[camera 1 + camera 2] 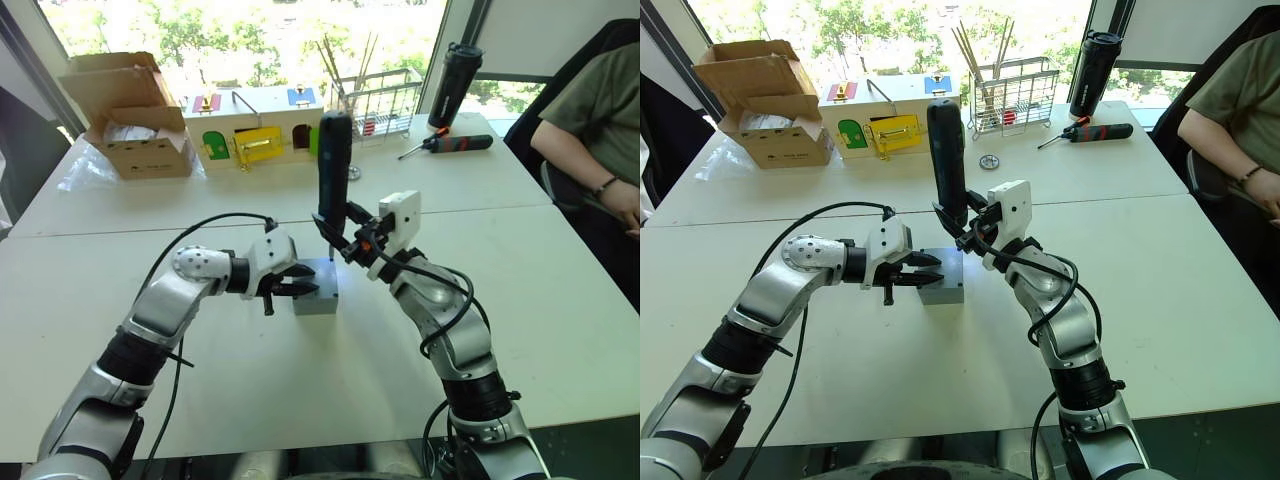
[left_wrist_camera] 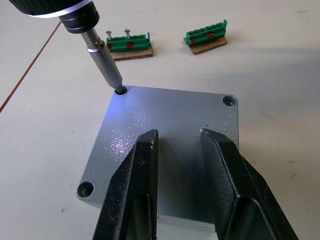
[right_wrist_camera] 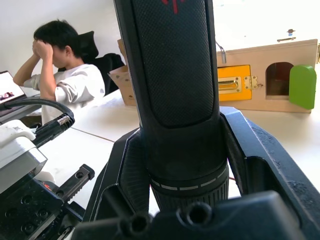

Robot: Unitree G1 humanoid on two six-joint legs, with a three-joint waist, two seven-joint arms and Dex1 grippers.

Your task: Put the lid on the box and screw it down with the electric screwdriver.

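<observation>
The grey box [image 1: 318, 298] stands mid-table with the lid [image 2: 175, 125] lying flush on top of it, corner holes showing. My left gripper [image 1: 292, 285] reaches in from the left, its two black fingers [image 2: 142, 165] lying open over the lid with nothing between them. My right gripper [image 1: 350, 240] is shut on the electric screwdriver [image 1: 334, 165], held almost upright above the box's far corner. The metal bit [image 2: 102, 65] sits in one far corner hole of the lid, lit by the tool's light. The black barrel [image 3: 175, 75] fills the space between the right fingers.
Two green terminal blocks [image 2: 129, 42] lie to the right of the box. At the back stand a cardboard box [image 1: 130, 120], a wooden latch box [image 1: 255, 125], a wire rack [image 1: 385, 100], a black bottle [image 1: 455, 85] and a hand screwdriver [image 1: 450, 145]. A person [image 1: 600, 110] sits at the right.
</observation>
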